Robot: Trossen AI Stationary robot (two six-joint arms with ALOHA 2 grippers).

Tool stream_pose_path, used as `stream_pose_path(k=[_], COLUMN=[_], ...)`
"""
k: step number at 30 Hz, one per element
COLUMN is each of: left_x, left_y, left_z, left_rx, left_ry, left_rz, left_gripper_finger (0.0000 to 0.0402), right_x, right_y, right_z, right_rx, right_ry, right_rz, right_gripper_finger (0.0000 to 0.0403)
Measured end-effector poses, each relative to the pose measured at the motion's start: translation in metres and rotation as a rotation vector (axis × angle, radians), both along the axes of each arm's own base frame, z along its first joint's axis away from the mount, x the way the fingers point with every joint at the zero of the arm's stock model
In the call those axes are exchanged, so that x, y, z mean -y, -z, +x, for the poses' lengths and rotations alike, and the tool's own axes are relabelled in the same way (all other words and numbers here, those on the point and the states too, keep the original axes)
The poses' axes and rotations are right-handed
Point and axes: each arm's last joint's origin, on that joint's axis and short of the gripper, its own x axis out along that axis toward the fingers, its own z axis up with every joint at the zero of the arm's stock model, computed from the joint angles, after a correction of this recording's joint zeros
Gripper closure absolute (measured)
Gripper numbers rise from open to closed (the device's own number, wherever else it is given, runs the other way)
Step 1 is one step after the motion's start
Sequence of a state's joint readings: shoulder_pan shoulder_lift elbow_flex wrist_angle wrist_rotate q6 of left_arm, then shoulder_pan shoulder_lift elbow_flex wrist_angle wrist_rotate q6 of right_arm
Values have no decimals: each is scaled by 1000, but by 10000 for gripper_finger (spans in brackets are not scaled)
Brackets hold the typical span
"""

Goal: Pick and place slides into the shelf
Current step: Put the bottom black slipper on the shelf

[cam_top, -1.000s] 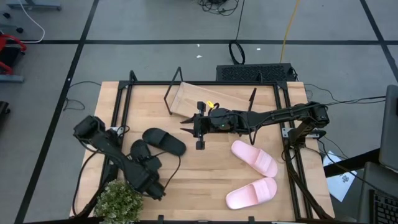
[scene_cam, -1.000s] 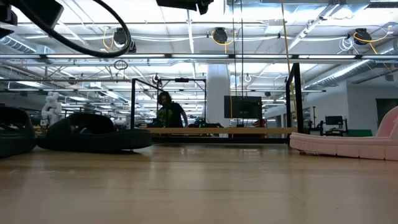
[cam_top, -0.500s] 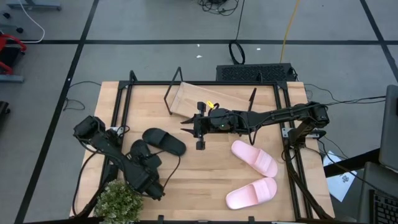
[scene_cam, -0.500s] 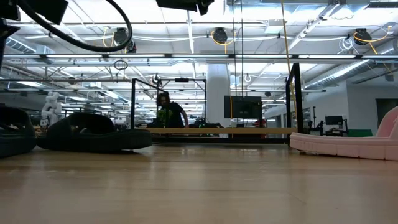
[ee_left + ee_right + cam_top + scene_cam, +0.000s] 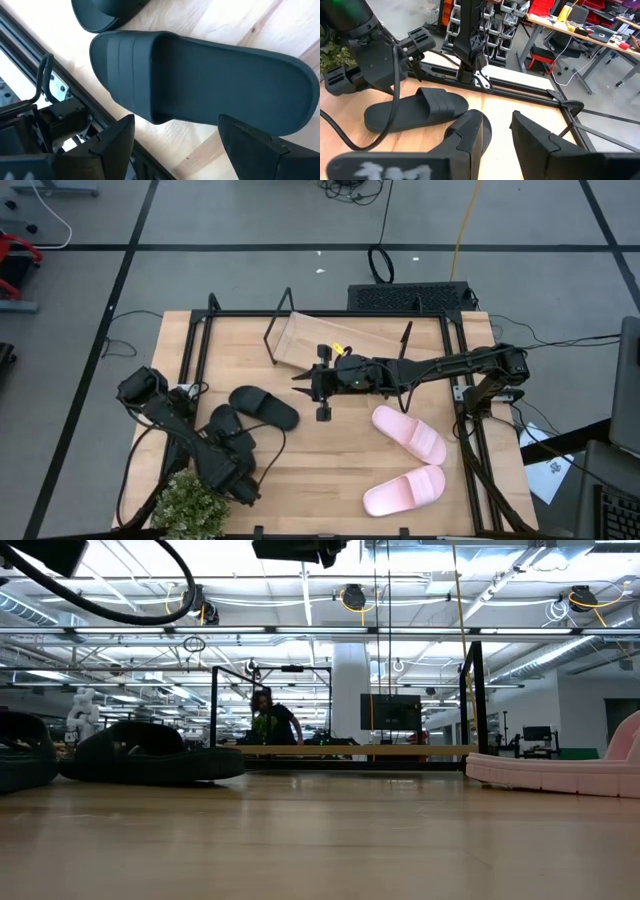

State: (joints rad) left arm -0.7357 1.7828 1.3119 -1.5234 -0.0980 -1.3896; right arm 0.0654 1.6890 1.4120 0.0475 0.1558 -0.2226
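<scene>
Two black slides lie flat on their soles at the table's left: one (image 5: 265, 407) in the open, the other (image 5: 220, 420) (image 5: 200, 80) partly under my left arm. My left gripper (image 5: 232, 455) (image 5: 175, 145) hangs open above this second slide, its fingers spaced along one long edge, apart from it. Two pink slides (image 5: 408, 433) (image 5: 404, 490) lie at the right. The shelf (image 5: 330, 345), a tilted wooden plank on black wire frames, stands at the far middle. My right gripper (image 5: 315, 380) (image 5: 500, 132) is held high in front of the shelf, open with nothing between its fingers.
A small green plant (image 5: 190, 505) stands at the near left corner, close to my left arm. Black metal frame rails (image 5: 195, 350) run along the table's left and right sides. Bare wood (image 5: 320, 460) lies between the black and pink slides.
</scene>
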Motion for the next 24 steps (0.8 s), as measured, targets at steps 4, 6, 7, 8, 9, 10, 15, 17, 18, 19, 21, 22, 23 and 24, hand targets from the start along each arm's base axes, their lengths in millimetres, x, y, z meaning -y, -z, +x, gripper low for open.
stream_pose_path(k=[4, 6, 7, 8, 9, 10, 15, 17, 18, 19, 21, 22, 23, 24], left_x=[-3, -5, -6, -7, -8, -8, -9, -9, -9, -9, -9, -9, -9, -9], left_y=[8, 12, 14, 14, 15, 15, 15, 15, 15, 15, 15, 15, 15, 15], left_z=[-4, -7, -7, -8, -7, -7, -7, -7, -7, -7, -7, -7, -7, -7], left_rx=[-14, -44, -51, -56, -58, -56, -41, -38, -34, -28, -14, -12, -11, -11], left_ry=[-2, -11, -17, -20, -21, -20, -3, 6, 13, 19, 33, 36, 37, 37], left_rz=[21, 25, 30, 32, 34, 38, 53, 57, 62, 67, 82, 86, 87, 87], left_gripper_finger=[121, 121, 121, 121, 121, 122, 120, 119, 119, 119, 119, 119, 119, 119], right_x=[0, 0, 0, 0, 0, 0, 0, 0, 0, 0, 0, 0, 0, 0], right_y=[0, 0, 0, 0, 0, 0, 0, 0, 0, 0, 1, 1, 1, 1], right_z=[0, 0, 0, 0, 0, 0, 0, 0, 0, 0, 0, 0, 0, 0], right_rx=[-1, -1, -1, -2, -2, -2, -2, -3, -4, -4, -6, -8, -9, -10], right_ry=[-3, -2, -2, -3, -2, -2, -2, -2, -2, -2, -2, -2, -2, -2], right_rz=[-9, -9, -8, -8, -8, -8, -7, -7, -6, -6, -7, -7, -7, -7], right_gripper_finger=[307, 307, 307, 307, 307, 307, 307, 307, 307, 307, 307, 307, 307, 307])
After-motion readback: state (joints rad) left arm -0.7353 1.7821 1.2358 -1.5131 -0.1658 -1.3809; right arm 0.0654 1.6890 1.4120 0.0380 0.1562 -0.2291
